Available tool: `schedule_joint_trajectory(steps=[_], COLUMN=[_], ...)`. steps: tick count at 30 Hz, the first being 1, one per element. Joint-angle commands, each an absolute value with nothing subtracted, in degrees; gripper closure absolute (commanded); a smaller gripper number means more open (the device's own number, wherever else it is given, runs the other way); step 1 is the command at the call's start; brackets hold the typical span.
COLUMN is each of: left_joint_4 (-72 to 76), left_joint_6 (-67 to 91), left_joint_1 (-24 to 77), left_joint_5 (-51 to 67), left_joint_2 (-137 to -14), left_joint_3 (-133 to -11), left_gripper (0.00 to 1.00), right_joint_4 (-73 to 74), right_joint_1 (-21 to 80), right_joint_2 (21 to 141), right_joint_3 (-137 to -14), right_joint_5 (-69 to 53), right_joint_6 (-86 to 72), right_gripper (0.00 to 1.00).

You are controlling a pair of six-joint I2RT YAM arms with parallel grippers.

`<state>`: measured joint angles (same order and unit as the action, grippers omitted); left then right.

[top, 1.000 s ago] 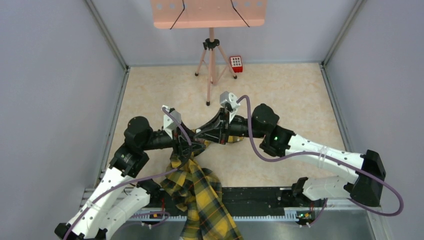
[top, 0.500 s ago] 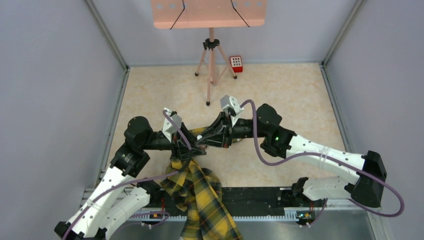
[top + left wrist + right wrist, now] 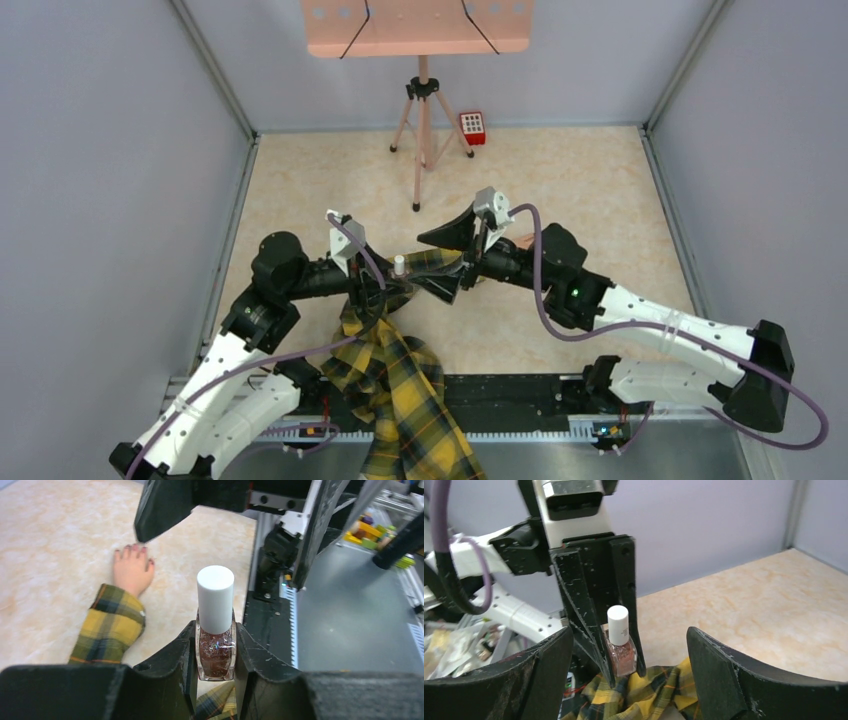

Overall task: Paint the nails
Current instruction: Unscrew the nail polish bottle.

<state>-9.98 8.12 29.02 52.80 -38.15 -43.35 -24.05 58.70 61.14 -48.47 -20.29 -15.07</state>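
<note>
Our left gripper (image 3: 215,630) is clamped on a nail polish bottle (image 3: 215,600). Both black fingers press the sides of the glass body, and the bottle stands upright with its white cap screwed on. Reddish-brown glittery polish shows through the glass. Below this grip we see the yellow-black plaid sleeve (image 3: 400,385) running from the near edge of the table (image 3: 300,190) up towards the middle.

Moving right, we come to the right gripper (image 3: 430,262), whose jaws stand wide apart and hold nothing. It points back at the left one. In the right wrist view the capped bottle shows in the gap between its two fingers, farther off and touching neither.

The nails (image 3: 135,546) lie farther right, on the mannequin hand (image 3: 132,570). From the left wrist we see the hand palm down on the table, its fingers stretched away from the bottle and the dark red tips glossy. They are well apart from the left gripper and sit below one dark finger of the right gripper. From above, only a pale sliver of the hand shows beside the right wrist, behind that gripper's fingertips. We cannot make out the nails in that view.
</note>
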Motion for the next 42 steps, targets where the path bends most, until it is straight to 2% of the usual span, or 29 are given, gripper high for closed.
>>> schedule_joint_trajectory(steps=[1, 4, 9, 15, 18, 34, 42], left_joint_4=[-11.38, -13.69, -15.98, -16.28, -16.50, -17.07, -17.15], left_joint_6=[5.58, 5.34, 5.27, 5.34, 5.30, 5.19, 5.11], left_joint_1=[28.99, 28.98, 28.94, 28.98, 29.00, 29.00, 28.96], left_joint_5=[39.84, 31.38, 22.84, 21.93, 21.62, 23.21, 23.64], left_joint_2=[-37.33, -37.72, -39.30, -39.74, -39.94, -40.92, -41.24], left_joint_3=[-43.65, -44.23, -45.12, -45.13, -45.13, -45.46, -45.44], left_gripper=[1.00, 1.00, 1.00, 1.00, 1.00, 1.00, 1.00], right_joint_4=[-26.50, -27.42, -28.55, -25.37, -24.33, -22.71, -22.39], right_joint_1=[58.37, 58.41, 59.24, 62.04, 62.38, 62.82, 62.83], right_joint_2=[58.60, 59.01, 61.99, 69.30, 72.15, 78.35, 79.81], right_joint_3=[-47.02, -46.18, -47.00, -53.37, -55.97, -60.72, -61.84], right_joint_5=[-6.24, -0.38, 4.49, 7.29, 6.66, 4.39, 3.77], right_joint_6=[-16.81, -19.48, -22.76, -22.01, -22.36, -23.76, -23.97], right_gripper=[0.19, 0.19, 0.26, 0.31, 0.37, 0.52, 0.54])
